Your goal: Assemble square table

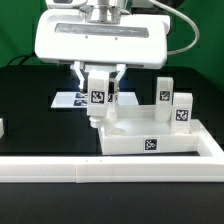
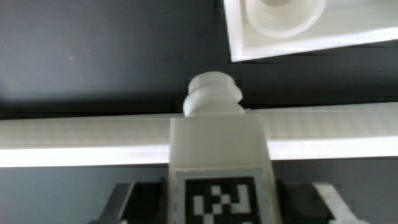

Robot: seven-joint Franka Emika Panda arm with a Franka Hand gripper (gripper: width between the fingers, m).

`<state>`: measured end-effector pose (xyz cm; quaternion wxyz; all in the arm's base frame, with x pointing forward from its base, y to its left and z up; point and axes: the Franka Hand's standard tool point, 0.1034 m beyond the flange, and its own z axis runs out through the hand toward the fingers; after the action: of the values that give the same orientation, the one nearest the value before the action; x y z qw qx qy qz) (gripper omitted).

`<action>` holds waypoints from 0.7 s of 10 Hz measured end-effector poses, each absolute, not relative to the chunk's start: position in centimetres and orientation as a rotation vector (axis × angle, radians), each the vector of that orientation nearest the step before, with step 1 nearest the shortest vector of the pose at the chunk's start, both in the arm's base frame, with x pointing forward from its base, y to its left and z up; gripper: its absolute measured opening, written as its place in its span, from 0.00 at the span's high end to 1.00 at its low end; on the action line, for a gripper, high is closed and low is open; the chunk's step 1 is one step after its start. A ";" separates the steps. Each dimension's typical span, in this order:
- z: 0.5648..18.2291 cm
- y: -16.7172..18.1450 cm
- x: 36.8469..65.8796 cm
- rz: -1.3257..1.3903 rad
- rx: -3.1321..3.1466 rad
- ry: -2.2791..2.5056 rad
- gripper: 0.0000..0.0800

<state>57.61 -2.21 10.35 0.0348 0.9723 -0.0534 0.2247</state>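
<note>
The gripper is hanging just above the centre of the exterior frame, its two fingers closing on a white leg that is carrying a black-and-white tag on its face. The held leg is pointing downward, with its lower end sitting close above the near-left corner of the square tabletop; whether it is touching the slab cannot be told from here. The tabletop is lying flat in the lower right-centre of the exterior frame, showing a tag on its front edge and resting just behind the long white rail that is crossing the bottom of that frame. Two more tagged legs are standing upright toward the slab's far right side. The marker board is lying flat on the black table, partly hidden behind the gripper. In the wrist picture the held leg is filling the lower middle, its rounded tip showing against the dark surface, while a corner of the tabletop with a round socket is appearing in the upper right and the rail is running across behind the leg.
</note>
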 end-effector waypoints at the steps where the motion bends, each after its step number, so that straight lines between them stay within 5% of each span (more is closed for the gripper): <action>1: 10.3 -2.0 57.5 0.691 2.990 -0.159 0.64; 7: 9.9 -1.9 57.2 0.721 2.987 -0.127 0.64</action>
<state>57.21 -1.87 9.92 0.0332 0.9707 -0.0412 0.2343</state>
